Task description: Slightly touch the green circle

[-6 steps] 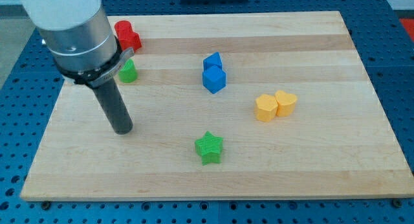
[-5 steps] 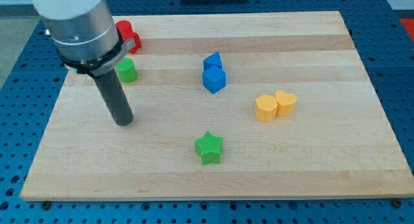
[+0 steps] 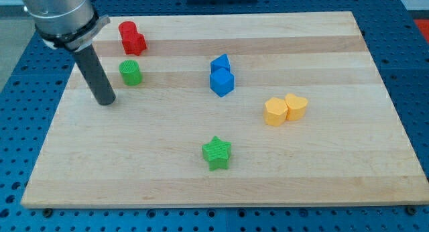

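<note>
One rod leans down from the view's top left; my tip [image 3: 105, 102], with no pincer, rests near the green circle [image 3: 131, 72], lower-left, apart. Red blocks [image 3: 131, 37] sit above on the desk [image 3: 335, 171].

Arm's upper body [image 3: 53, 14] — cut off, perhaps, at view's top-left.

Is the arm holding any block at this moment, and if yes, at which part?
Nothing is held. The arm ends in a plain rod. My tip rests on the board, to the view's left and slightly below the green circle, apart from it.
</note>
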You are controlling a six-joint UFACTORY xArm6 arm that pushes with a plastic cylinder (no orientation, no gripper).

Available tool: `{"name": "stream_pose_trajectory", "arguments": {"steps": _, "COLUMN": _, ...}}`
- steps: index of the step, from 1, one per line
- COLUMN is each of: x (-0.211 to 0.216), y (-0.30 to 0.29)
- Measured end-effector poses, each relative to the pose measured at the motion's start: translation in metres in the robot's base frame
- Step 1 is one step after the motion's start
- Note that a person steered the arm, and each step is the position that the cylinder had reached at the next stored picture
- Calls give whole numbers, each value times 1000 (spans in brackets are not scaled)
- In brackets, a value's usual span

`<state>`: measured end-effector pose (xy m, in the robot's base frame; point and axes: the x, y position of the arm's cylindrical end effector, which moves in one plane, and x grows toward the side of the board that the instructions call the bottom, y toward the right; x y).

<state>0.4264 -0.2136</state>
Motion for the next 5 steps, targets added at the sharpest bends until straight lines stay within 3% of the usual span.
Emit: {"name": "stream_pose_trajectory", "arguments": {"steps": 5, "x": -76, "y": 0}}
